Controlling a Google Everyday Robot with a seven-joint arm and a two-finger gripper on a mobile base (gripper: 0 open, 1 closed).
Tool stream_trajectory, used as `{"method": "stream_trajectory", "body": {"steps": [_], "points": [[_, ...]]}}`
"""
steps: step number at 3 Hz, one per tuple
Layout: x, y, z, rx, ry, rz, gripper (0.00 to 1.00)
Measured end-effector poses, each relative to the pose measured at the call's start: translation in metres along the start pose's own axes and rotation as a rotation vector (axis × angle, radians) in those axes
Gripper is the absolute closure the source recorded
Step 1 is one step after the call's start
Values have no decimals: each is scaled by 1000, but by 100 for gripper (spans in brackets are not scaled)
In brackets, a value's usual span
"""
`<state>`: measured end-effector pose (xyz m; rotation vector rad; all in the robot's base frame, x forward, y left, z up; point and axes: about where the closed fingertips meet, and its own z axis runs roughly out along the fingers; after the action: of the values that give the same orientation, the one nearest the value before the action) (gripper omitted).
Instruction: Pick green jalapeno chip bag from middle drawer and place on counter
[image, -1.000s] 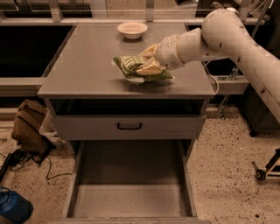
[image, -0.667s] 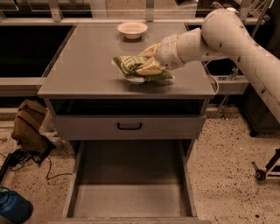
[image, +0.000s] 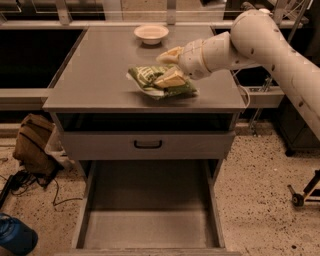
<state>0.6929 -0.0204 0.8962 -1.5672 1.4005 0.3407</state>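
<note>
The green jalapeno chip bag (image: 186, 90) is just above the counter (image: 100, 70), near its front right part. My gripper (image: 167, 66) reaches in from the right, just above the bag. Its fingers are spread: the lower finger (image: 171, 78) rests on the bag's top and the upper finger (image: 170, 53) stands clear behind it. The middle drawer (image: 150, 200) is pulled out below, and its grey floor holds nothing.
A pale bowl (image: 151, 33) sits at the counter's back edge. A closed drawer front with a black handle (image: 148, 144) is above the open drawer. A brown bag (image: 32, 145) and a blue object (image: 15, 239) lie on the floor at left.
The fingers have spread much wider apart over the bag. The bag has begun to drop toward the counter.
</note>
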Motion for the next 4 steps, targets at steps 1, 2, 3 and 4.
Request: {"method": "stream_trajectory", "body": {"steps": [1,2,3,4], "points": [[0,0,0,0,0,0,0],[-3,1,-2,2,6,-2,0],[-31,-8,-26,37,55,-49,0],[-69,-22,-84,141,131,-95,0]]}}
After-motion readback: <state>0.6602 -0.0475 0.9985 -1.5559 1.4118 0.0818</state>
